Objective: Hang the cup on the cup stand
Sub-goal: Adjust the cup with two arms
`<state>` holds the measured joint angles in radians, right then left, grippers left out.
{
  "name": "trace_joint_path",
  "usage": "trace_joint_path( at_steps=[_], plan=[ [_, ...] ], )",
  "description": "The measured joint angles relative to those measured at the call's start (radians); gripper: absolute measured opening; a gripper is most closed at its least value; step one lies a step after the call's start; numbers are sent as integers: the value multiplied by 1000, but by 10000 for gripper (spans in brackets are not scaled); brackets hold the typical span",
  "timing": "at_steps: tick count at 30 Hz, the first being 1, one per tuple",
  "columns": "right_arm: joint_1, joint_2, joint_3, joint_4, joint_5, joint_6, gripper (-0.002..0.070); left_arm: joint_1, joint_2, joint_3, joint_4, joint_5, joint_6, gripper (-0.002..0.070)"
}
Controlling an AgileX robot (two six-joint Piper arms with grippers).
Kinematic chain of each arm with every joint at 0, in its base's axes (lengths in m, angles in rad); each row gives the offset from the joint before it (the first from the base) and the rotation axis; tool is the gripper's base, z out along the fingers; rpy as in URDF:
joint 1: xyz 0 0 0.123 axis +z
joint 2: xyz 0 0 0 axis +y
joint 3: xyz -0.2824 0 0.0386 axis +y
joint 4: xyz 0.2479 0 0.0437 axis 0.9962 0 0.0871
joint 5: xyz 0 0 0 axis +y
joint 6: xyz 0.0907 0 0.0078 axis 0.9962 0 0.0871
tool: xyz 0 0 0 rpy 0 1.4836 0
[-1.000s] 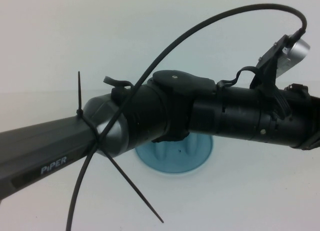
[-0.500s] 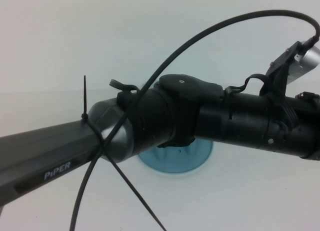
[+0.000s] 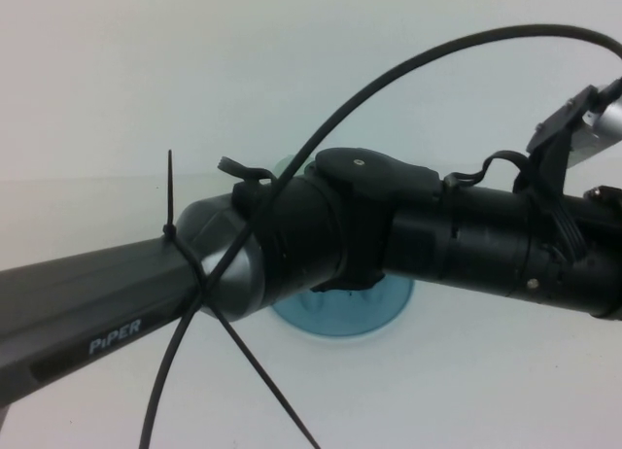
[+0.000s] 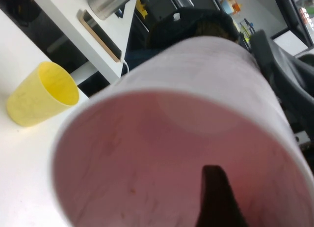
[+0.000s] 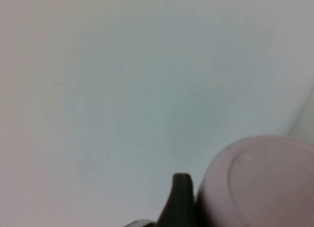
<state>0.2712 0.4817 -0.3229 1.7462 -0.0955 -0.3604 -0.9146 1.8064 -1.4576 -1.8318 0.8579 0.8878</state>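
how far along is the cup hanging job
Done: the cup is picked up, the left gripper shut on its wall. In hand: the left arm reaches across above the cup stand. The right gripper is beside a pink base. Left: hanging it.

Office-lab: white desks [image 4: 73,20], chair [image 4: 289,84].

The cup stand [image 3: 340,311] sits on the table [image 3: 486,391] — behind the left arm [image 3: 292,245].
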Motion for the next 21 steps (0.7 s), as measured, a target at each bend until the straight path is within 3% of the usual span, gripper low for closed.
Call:
trace_joint_path(
  at_steps=[16,21],
  plan=[
    [0,0,-20,0,12,-5,602,-18,0,0,0,-17,10,412],
    [0,0,-28,0,15,-23,589,-18,0,0,0,-15,31,478]
  ],
)
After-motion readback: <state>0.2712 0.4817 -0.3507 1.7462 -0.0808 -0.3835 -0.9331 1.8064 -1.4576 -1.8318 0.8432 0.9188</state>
